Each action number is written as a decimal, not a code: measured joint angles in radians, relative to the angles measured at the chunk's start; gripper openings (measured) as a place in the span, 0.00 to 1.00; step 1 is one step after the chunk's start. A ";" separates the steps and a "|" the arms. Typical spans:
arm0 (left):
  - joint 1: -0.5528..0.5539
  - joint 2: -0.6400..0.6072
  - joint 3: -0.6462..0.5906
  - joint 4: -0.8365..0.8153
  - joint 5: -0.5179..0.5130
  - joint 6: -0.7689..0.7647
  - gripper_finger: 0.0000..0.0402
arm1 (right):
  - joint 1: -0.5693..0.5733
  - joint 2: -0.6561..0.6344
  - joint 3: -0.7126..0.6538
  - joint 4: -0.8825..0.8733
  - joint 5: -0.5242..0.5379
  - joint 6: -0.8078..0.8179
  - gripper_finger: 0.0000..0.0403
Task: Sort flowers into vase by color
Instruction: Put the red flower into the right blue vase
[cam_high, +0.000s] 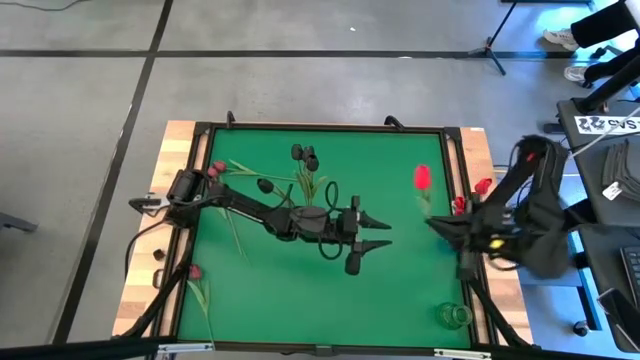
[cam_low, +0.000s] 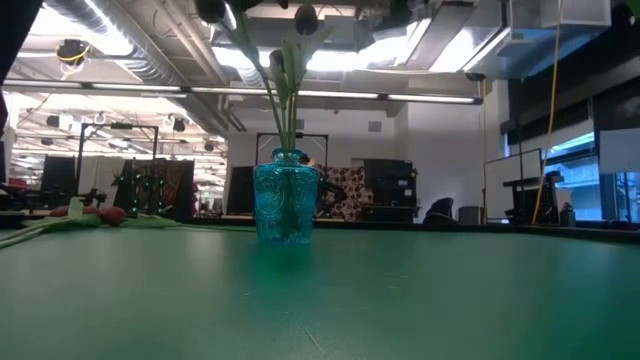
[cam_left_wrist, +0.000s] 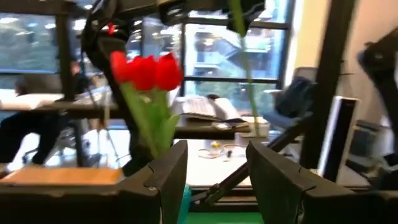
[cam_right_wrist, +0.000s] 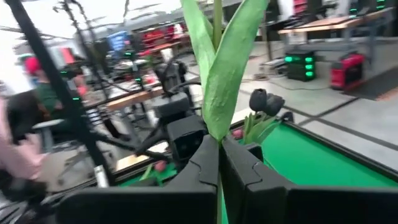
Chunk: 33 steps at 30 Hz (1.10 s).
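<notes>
Red tulip (cam_high: 422, 178) sits clamped in the right tool (cam_high: 432, 222); left tool (cam_high: 378, 231) stands apart.

low view chops the black tulips (cam_low: 305, 17) off at the top edge, and the right wrist view crops the red tulip's leaves (cam_right_wrist: 217, 62) too

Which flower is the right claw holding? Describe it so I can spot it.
Look at the green mat's right side, where the right claw is shut on a leafy green stem. Its bright red tulip head stands alone above the mat, clear of the red tulips at the right edge.
</notes>
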 joint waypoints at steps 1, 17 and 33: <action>0.001 0.000 0.000 0.004 0.023 0.004 0.41 | -0.031 0.022 0.000 0.019 -0.006 0.000 0.00; 0.009 0.000 0.000 0.060 0.093 -0.153 0.40 | -0.249 0.209 0.000 0.391 -0.096 -0.286 0.00; 0.000 0.000 0.000 0.083 -0.026 -0.181 0.18 | -0.304 0.223 0.000 0.402 -0.166 -0.337 0.00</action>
